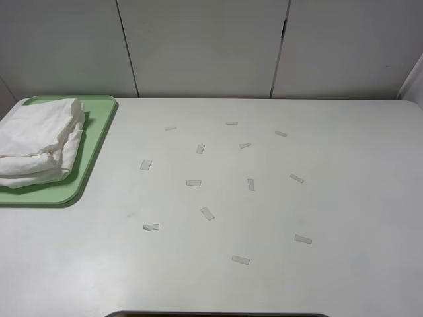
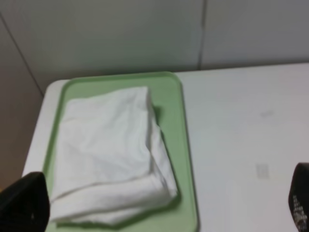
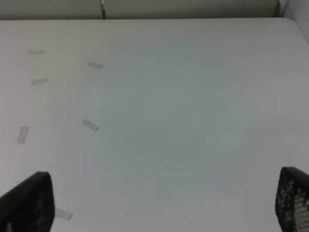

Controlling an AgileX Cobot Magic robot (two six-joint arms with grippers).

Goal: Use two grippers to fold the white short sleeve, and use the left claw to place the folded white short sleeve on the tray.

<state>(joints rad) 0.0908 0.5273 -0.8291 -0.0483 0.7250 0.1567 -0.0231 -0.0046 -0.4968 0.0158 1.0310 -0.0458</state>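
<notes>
Lying folded on the tray [image 1: 99,132], the white short sleeve [image 1: 36,142] forms a compact bundle at the far left corner of the tabletop [image 1: 264,218]. Short tape strips [image 1: 193,183] are scattered across the tabletop's middle. The left claw [image 2: 159,203] is moving, open and empty, on the near side of the tray. The right claw [image 3: 164,205] stands open and empty over bare tabletop.

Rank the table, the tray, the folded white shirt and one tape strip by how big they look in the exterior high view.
1. table
2. tray
3. folded white shirt, lying on the tray and covering most of it
4. tape strip, by far the smallest
</notes>
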